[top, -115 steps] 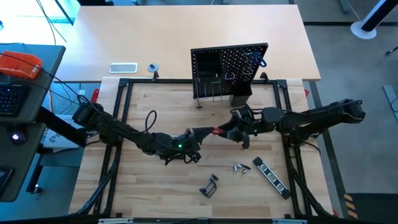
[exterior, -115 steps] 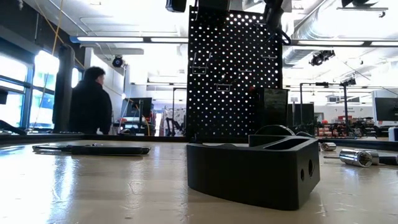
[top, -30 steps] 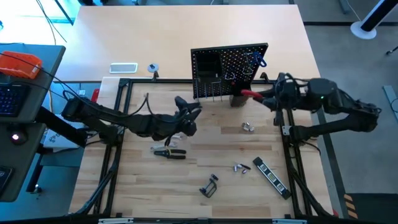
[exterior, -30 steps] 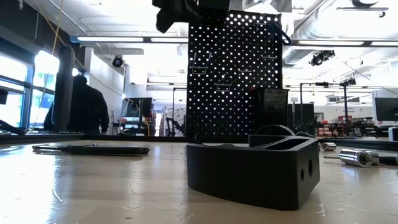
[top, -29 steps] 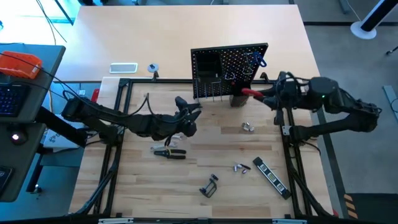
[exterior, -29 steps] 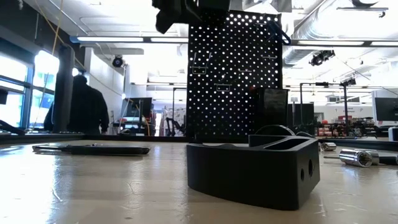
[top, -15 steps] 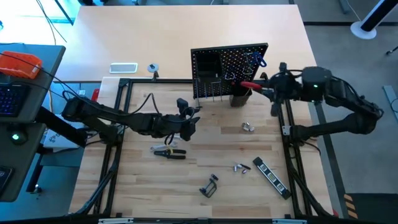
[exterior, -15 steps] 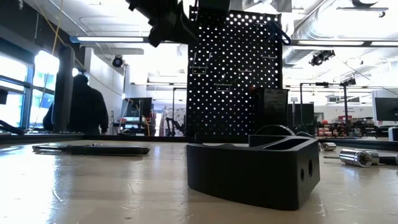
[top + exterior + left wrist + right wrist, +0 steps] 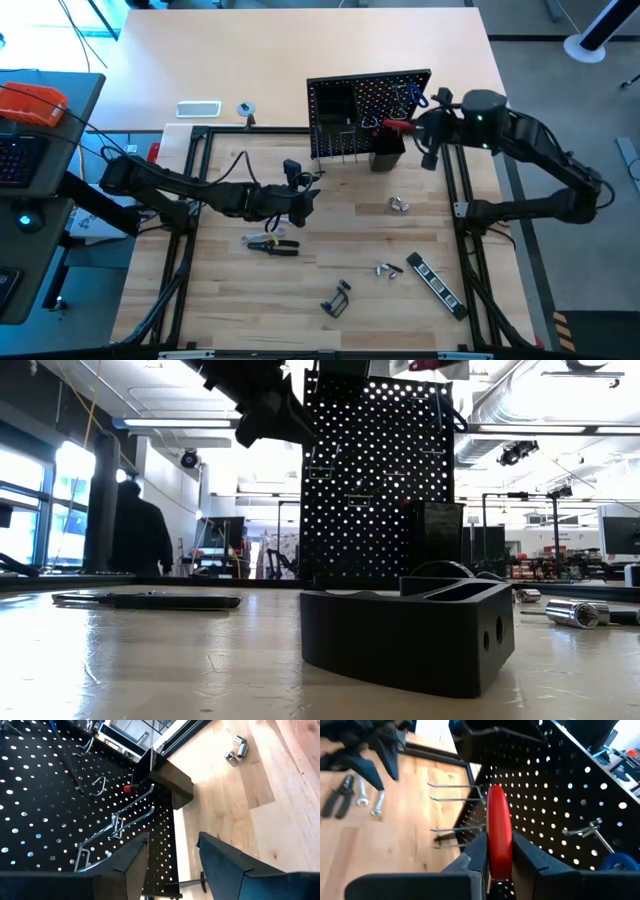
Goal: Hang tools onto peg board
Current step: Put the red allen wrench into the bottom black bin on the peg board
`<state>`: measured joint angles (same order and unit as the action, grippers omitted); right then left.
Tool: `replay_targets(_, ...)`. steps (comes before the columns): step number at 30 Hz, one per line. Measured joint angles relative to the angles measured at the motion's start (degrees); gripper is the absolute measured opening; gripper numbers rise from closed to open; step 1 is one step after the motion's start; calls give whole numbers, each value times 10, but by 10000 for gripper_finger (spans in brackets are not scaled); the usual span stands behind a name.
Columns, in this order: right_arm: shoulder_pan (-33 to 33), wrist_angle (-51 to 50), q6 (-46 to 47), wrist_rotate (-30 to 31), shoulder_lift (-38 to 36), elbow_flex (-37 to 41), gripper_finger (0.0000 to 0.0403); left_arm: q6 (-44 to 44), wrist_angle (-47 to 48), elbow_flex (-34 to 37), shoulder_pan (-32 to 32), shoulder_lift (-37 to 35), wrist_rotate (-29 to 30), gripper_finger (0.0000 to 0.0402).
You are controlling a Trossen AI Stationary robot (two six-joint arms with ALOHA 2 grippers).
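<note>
Red-handled screwdriver (image 9: pixel 498 827) clamped in the right gripper (image 9: pixel 499 851) at the front of the peg board (image 9: pixel 368 112).

The right gripper's fingers (image 9: pixel 474 852) are closed on the red handle, which stands close in front of the perforated panel near its metal hooks (image 9: pixel 455 787) and above the small black bin (image 9: pixel 388 152); a blue-handled pair of scissors hangs on the board close by. The left gripper (image 9: pixel 172 857) is raised near the board's other end with its jaws apart and nothing between them. On the table (image 9: pixel 340 220) lie the black pliers (image 9: pixel 270 243) with two wrenches alongside, a silver socket piece (image 9: pixel 400 205), a second silver piece (image 9: pixel 388 269), the black clamp (image 9: pixel 337 298) and the black striped bar (image 9: pixel 435 284).
</note>
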<state>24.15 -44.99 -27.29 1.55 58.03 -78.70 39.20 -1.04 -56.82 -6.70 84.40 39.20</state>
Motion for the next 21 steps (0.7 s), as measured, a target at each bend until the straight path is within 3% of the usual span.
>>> replay_targets(9, 74, 24, -49, -62, 16, 0, 46, -11, -1, 0, 0, 0, -15, 166)
replay_targets(21, 123, 28, -90, -117, 29, 1, 46, -16, -1, 0, 5, 0, -33, 166)
